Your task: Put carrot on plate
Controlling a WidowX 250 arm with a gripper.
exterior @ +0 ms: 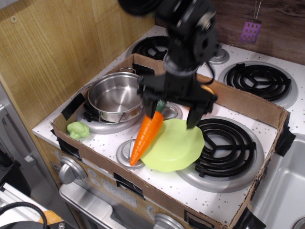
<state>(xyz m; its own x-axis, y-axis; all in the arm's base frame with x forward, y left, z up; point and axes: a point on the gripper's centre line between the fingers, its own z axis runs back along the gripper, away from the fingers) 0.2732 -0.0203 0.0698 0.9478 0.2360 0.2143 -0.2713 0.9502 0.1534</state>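
The orange carrot point(147, 135) lies slanted, its green top up near my left finger point(149, 106) and its tip down over a silver knob point(125, 153). It rests along the left rim of the lime-green plate point(176, 145), mostly off to the plate's left side. My gripper point(171, 112) hangs above the plate's far edge with its jaws spread wide and only the carrot's green top between them. I cannot tell whether the carrot's top still touches the left finger.
A steel pot point(116, 95) stands on the front-left burner. A small green broccoli toy point(78, 130) lies at the left. A black coil burner point(226, 143) is right of the plate. Cardboard walls point(248, 102) ring the stove top. An orange toy point(208, 88) is mostly hidden behind my arm.
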